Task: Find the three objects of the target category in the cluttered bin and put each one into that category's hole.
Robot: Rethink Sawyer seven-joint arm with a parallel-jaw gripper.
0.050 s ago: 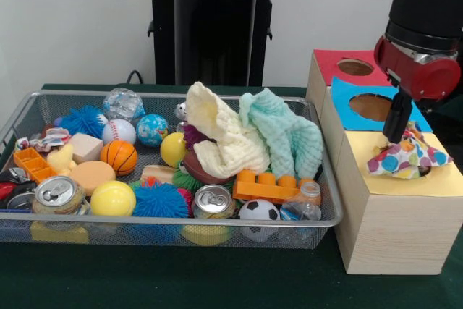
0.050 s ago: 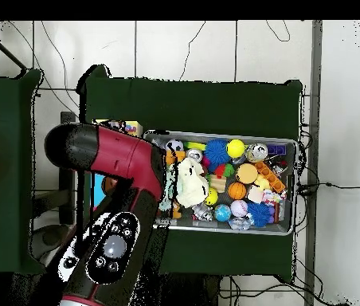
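A polka-dot cloth (image 1: 409,157) lies bunched over the hole in the yellow panel (image 1: 376,182) of the wooden box, at the right in the front view. Its top rises to my gripper (image 1: 396,137), which comes straight down onto it and looks shut on its upper fold. Two more cloths lie in the wire bin (image 1: 166,96): a cream one (image 1: 221,139) and a mint-green one (image 1: 289,135), heaped side by side at the back right. From overhead my arm (image 2: 115,159) covers the box, and the cream cloth (image 2: 189,182) shows at the bin's left end.
The box also has a red panel with a hole (image 1: 354,67) and a blue panel with a hole (image 1: 370,106). Balls, cans (image 1: 212,200), an orange brick (image 1: 268,186), spiky blue toys and bottles fill the bin. A green cloth covers the table (image 1: 181,280).
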